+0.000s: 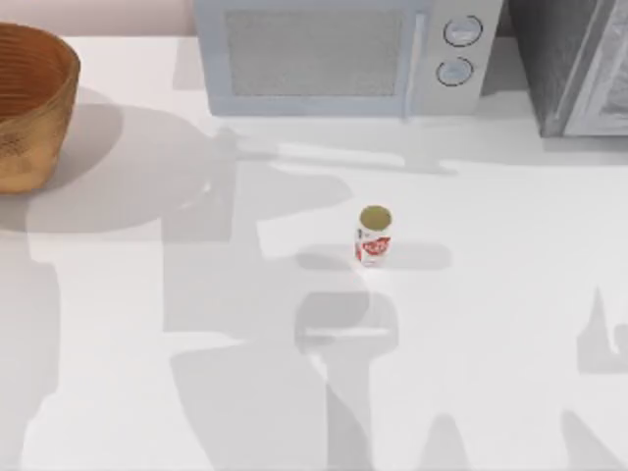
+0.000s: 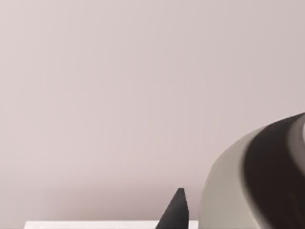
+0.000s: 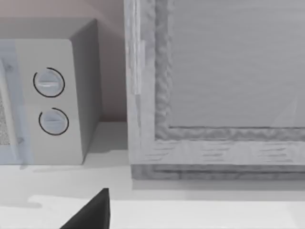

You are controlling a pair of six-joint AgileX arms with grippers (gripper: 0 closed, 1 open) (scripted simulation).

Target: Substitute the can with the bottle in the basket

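The can (image 1: pixel 374 235), white with red markings and a dull gold top, stands upright on the white table near the middle, slightly right of centre. The basket (image 1: pixel 29 108), orange-brown wicker, sits at the far left back corner, cut off by the picture's edge; its inside is hidden. The bottle is out of view. A dark tip of my left gripper (image 2: pixel 175 212) points toward a plain pinkish wall. A dark tip of my right gripper (image 3: pixel 93 212) hangs over the table, facing the appliances at the back.
A pale microwave (image 1: pixel 343 54) with two round knobs (image 3: pixel 47 82) stands at the back centre. A grey box-like appliance (image 1: pixel 579 64) stands at the back right. A large rounded grey and black shape (image 2: pixel 267 181) lies close in the left wrist view. Arm shadows fall across the table.
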